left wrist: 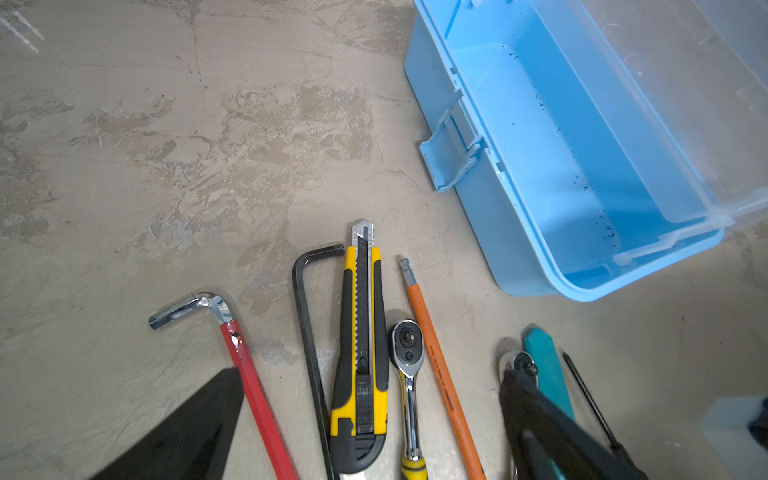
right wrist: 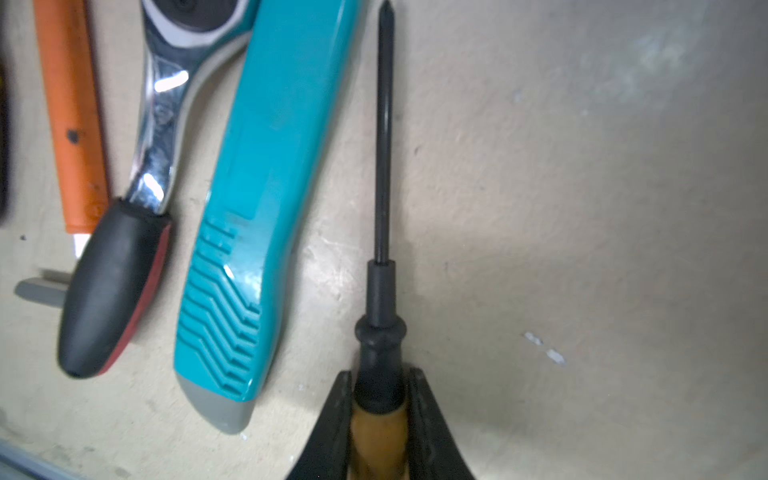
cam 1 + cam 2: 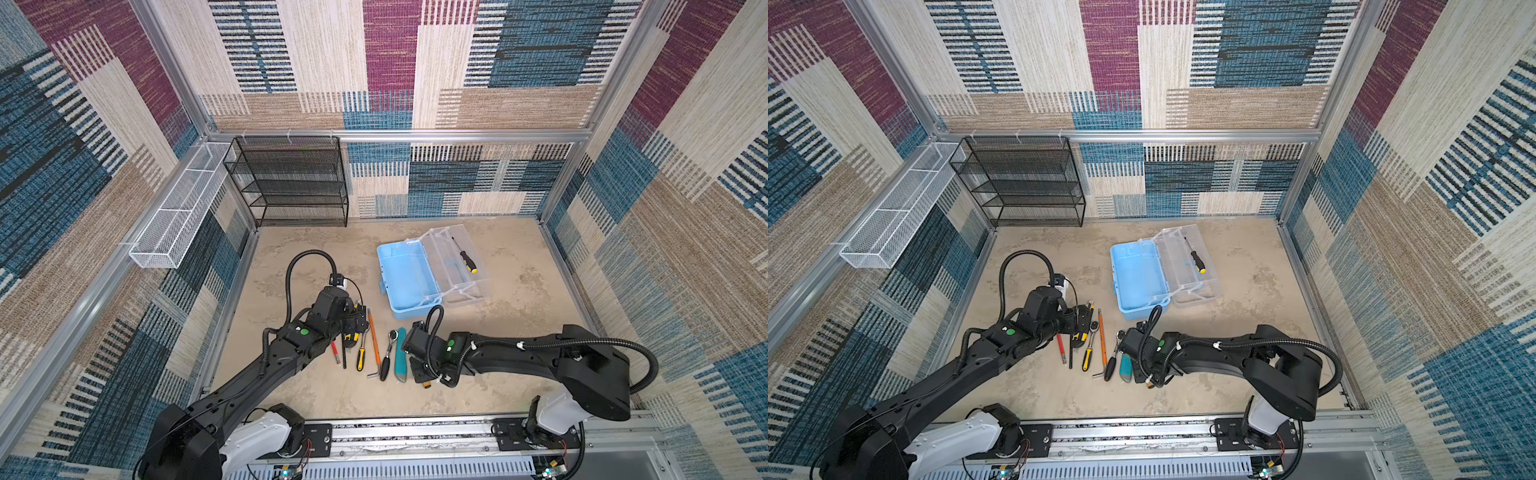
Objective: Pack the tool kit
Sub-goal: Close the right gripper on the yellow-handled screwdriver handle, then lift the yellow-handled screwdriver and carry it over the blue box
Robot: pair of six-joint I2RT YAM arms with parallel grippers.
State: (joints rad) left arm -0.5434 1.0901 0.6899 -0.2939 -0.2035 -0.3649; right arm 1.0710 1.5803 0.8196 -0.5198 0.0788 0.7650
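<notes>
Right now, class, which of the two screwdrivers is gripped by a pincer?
The amber-handled screwdriver beside the teal utility knife: the right pincer is closed on its handle. The other screwdriver lies loose on the toolbox's open clear lid.

Crowded tool row [image 3: 374, 340], roomy toolbox [image 3: 405, 278] interior

- The left arm [image 3: 249, 380] and right arm [image 3: 519, 359]: matte black shells, white base joints [image 3: 257, 436].
- A green dot [image 3: 304, 331] sits near each wrist.
- Black corrugated conduit [image 3: 289, 274] runs along both, with white ties [image 3: 519, 344] on the right.
- The right gripper [image 2: 380, 415]: black wedge-shaped fingers [image 2: 328, 428].
</notes>
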